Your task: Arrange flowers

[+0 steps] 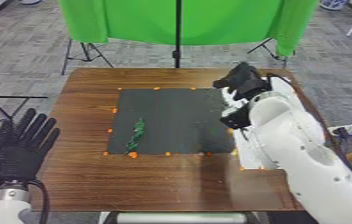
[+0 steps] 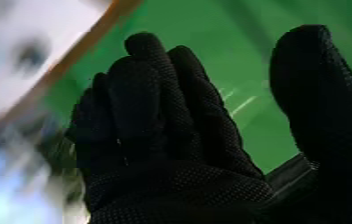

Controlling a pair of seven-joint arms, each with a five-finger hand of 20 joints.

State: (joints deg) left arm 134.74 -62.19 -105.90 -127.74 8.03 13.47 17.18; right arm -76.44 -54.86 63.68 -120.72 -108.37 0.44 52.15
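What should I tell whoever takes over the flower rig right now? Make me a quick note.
Left hand: open, off the table's left edge.
Right hand: partly open, thumb apart from the fingers, over the far right corner of the dark mat.
Things: one green sprig lies on the mat's left part.
Done: I can't confirm any finished arrangement.
Left: the sprig lies loose, so it probably needs picking up and placing.

Head view brightly lit, soft sheen on table (image 1: 215, 182); right wrist view: deep shadow before bright green cloth (image 2: 217, 65).
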